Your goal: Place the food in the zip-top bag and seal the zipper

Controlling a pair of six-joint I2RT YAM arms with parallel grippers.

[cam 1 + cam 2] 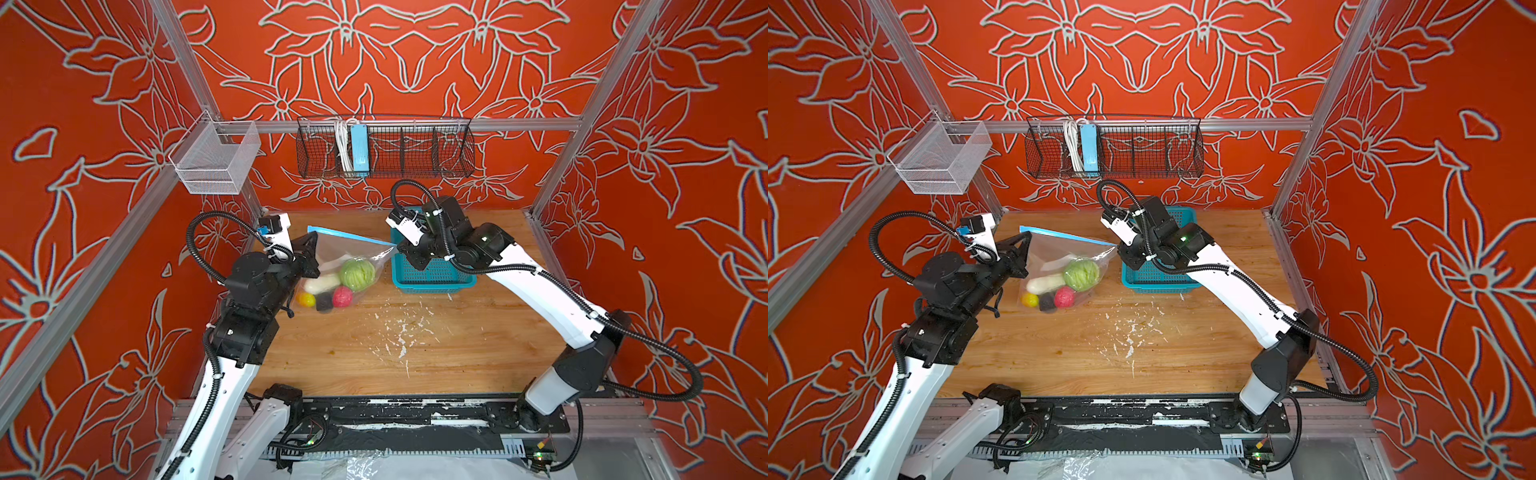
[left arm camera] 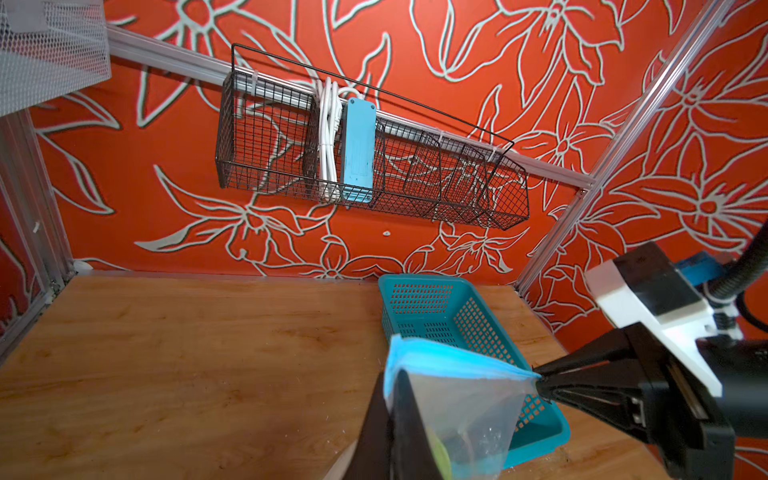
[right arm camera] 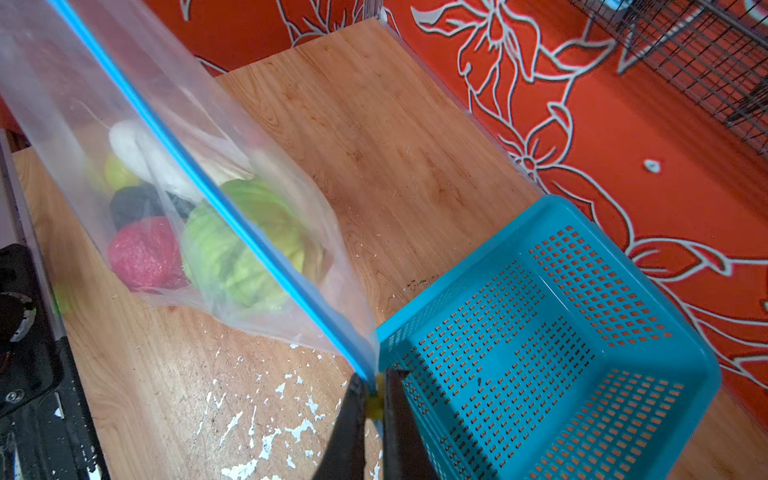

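The clear zip-top bag [image 1: 332, 255] [image 1: 1054, 257] hangs above the wooden table between my two grippers. Its blue zipper [image 1: 349, 235] [image 3: 216, 208] is stretched straight from one to the other. My left gripper [image 1: 314, 237] [image 2: 392, 374] is shut on the bag's left top corner. My right gripper [image 1: 398, 246] [image 3: 374, 384] is shut on the yellow tab [image 3: 375, 405] at the zipper's right end. Inside the bag lies the food: green cabbage [image 1: 357, 274], pale cucumber [image 1: 320, 284], red berry [image 1: 343, 297], black piece [image 1: 325, 303] and yellow-orange fruit [image 1: 306, 298].
The teal perforated basket [image 1: 436, 278] [image 3: 561, 332] stands empty just right of the bag, under my right wrist. White flecks [image 1: 399, 332] mark the middle of the table. A black wire basket [image 1: 386, 145] and a white mesh bin [image 1: 216, 158] hang on the walls.
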